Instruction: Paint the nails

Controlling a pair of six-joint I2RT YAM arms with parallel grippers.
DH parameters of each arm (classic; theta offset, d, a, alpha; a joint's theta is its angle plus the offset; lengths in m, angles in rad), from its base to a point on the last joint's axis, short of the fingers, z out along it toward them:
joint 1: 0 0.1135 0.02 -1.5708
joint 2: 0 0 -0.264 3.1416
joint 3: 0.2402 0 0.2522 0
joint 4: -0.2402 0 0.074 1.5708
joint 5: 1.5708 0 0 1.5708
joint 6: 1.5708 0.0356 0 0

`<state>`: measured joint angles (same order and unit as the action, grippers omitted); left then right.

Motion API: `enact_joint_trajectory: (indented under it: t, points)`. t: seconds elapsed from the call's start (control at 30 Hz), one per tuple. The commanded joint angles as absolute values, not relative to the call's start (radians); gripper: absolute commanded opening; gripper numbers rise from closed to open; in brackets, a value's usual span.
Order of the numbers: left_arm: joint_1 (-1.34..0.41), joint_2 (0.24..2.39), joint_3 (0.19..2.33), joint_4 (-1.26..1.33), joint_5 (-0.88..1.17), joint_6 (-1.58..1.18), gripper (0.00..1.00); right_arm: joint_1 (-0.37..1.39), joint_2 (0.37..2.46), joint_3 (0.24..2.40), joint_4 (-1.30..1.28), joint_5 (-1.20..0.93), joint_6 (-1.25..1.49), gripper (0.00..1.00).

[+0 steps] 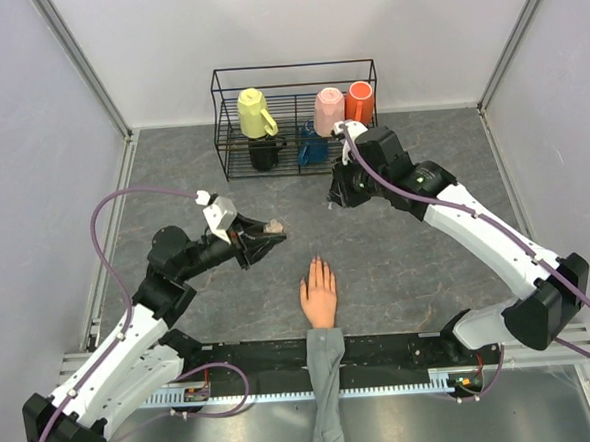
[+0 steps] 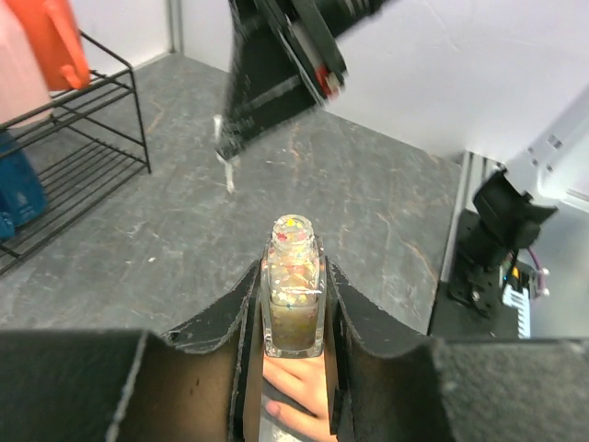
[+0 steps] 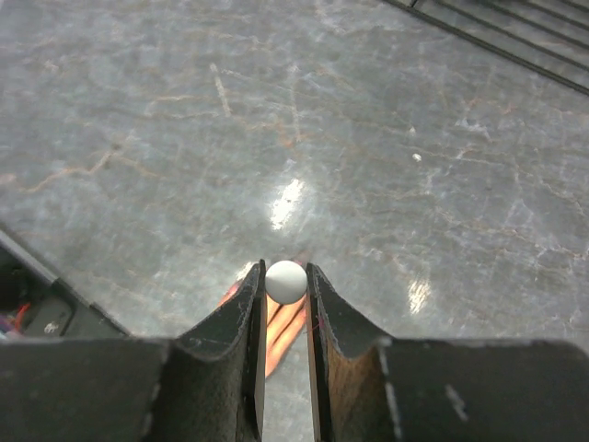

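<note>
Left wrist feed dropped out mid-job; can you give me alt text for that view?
An uncapped bottle of glitter nail polish is clamped between the left arm's jaws, with the mannequin hand showing just beneath it. Beyond, the right arm holds a thin white brush above the grey table, and a black wire rack sits at left.

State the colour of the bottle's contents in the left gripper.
Bottle: pale gold with multicoloured glitter flecks; clearest in left wrist view.
</note>
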<state>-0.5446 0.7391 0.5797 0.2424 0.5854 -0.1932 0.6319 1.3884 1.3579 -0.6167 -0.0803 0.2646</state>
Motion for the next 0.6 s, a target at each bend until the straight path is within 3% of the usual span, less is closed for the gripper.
enact_joint_trajectory:
  t: [0.0,0.2,0.33,0.57]
  points:
    - [-0.538,0.663,0.571,0.327,0.693,-0.177,0.02,0.635,1.361,1.518,-0.731,-0.156,0.246,0.00]
    - [-0.538,0.655,0.565,0.262,0.741,-0.094,0.02,0.745,1.417,1.805,-0.899,-0.114,0.245,0.00]
    - [-0.538,0.646,0.534,0.275,0.727,-0.084,0.02,0.918,1.505,2.010,-1.003,-0.005,0.294,0.00]
    - [-0.537,0.675,0.537,0.250,0.730,-0.100,0.02,1.140,1.557,2.066,-1.003,0.150,0.340,0.00]
